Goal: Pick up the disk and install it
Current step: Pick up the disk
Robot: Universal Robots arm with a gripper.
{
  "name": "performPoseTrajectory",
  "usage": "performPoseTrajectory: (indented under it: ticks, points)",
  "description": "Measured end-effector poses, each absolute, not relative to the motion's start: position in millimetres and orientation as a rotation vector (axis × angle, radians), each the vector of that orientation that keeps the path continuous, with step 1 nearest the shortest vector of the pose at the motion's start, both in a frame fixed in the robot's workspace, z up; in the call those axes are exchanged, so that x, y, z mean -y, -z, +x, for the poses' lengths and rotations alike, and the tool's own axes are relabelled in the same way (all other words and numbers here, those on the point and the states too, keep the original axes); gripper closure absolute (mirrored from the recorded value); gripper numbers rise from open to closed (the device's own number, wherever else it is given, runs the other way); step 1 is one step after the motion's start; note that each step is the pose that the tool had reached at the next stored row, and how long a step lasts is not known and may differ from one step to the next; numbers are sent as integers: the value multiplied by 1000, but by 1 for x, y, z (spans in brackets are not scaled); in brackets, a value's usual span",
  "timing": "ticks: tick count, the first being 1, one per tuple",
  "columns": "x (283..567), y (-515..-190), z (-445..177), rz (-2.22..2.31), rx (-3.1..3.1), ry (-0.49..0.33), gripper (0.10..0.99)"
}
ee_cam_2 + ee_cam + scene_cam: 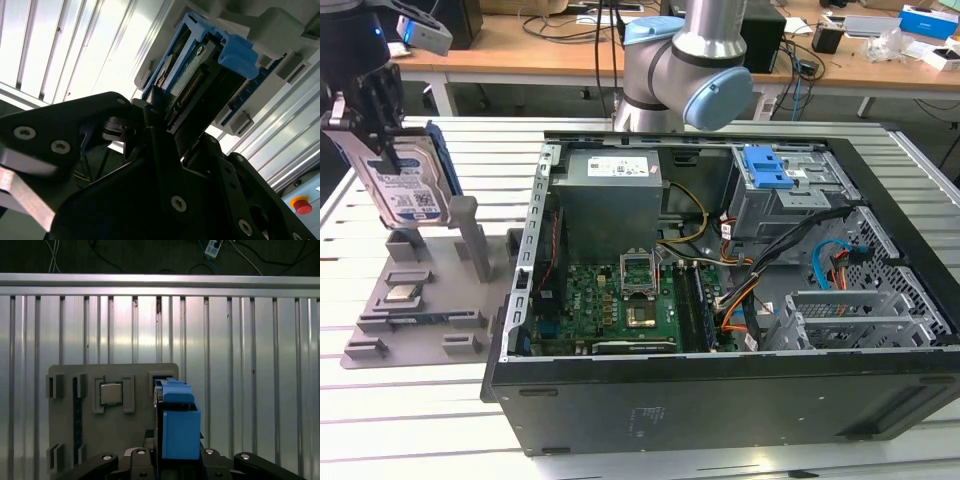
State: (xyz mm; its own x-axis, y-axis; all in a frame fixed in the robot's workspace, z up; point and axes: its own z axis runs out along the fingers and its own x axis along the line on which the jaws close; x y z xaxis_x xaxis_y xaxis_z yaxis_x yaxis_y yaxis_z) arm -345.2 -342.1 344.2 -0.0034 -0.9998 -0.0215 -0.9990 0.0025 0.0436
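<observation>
Gripper [372, 125]: fingers clamped on the disk [412, 185].
Disk position: held tilted above the grey tray [420, 312], at the exterior view's left.

The disk [405, 185] bears a label (white, blue) with illegible print.

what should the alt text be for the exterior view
The gripper holds the disk on edge over a grey parts tray at the exterior view's left. Toward the exterior view's right, an open computer case lies on a slatted metal table, its motherboard and blue-latched drive cage exposed.
</observation>
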Motion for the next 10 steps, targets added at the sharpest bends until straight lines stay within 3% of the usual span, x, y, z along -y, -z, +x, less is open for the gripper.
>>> performPoseTrajectory:
  ticks: [10]
  points:
    - [342, -355, -345, 2207, 2213, 72, 729]
